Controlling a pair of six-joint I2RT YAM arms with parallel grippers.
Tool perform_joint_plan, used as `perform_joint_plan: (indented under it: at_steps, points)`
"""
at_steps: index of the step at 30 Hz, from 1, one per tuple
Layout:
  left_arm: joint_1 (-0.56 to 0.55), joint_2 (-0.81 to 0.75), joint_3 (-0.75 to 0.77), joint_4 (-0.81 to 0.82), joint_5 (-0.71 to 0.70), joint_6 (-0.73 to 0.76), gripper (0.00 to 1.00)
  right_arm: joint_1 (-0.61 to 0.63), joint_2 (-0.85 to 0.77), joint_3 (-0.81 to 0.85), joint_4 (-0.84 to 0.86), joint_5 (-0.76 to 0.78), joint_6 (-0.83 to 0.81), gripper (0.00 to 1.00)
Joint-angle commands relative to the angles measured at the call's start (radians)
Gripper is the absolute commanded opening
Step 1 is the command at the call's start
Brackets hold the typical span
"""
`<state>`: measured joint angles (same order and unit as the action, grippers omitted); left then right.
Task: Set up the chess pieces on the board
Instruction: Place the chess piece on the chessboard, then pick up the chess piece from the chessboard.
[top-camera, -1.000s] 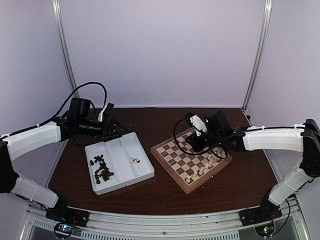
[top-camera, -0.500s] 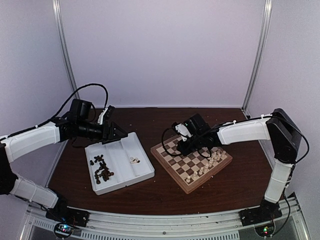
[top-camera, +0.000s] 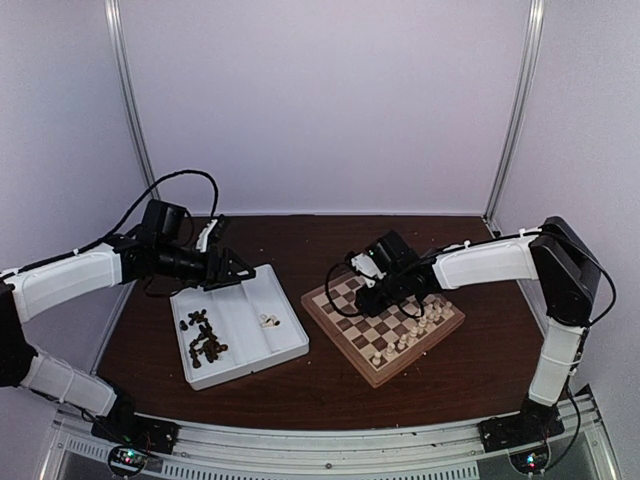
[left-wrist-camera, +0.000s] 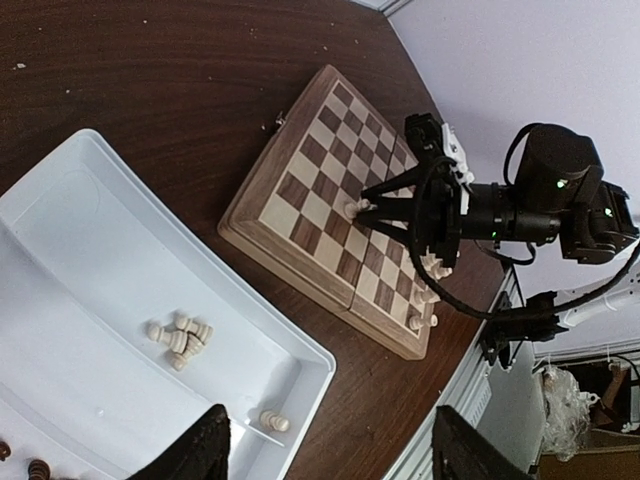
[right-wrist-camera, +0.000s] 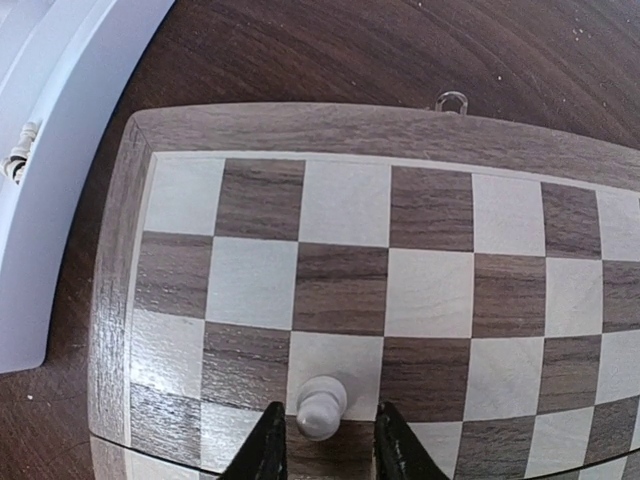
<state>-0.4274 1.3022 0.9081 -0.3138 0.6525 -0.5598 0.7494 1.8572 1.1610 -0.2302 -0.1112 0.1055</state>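
The board lies right of centre, with several cream-white chess pieces standing along its right side. My right gripper is low over the board's left part. In the right wrist view its jaws stand open around an upright white pawn, with a small gap on each side. The same pawn shows in the left wrist view. My left gripper hangs open and empty over the tray's far edge, its fingers wide apart.
A white two-compartment tray sits left of the board. Dark brown pieces fill its left compartment and a few white ones lie in its right. The right arm's cable loops over the board.
My right arm came down over the board's left part, and its jaws opened off the white pawn. The left gripper drifted slightly over the tray.
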Motion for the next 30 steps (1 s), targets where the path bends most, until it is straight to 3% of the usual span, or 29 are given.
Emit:
perform_joint_plan:
  at_steps: [1,15,30]
  points:
    - [-0.005,0.013,0.018,0.012,-0.004,0.030,0.68,-0.001,-0.025,0.024,-0.029,0.016,0.006,0.29]
    - [-0.005,0.018,0.031,-0.021,-0.012,0.047,0.68,-0.001,0.038,0.185,-0.253,0.010,0.024,0.26]
    - [-0.005,0.012,0.035,-0.040,-0.016,0.057,0.68,-0.002,0.083,0.245,-0.291,-0.002,0.020,0.23]
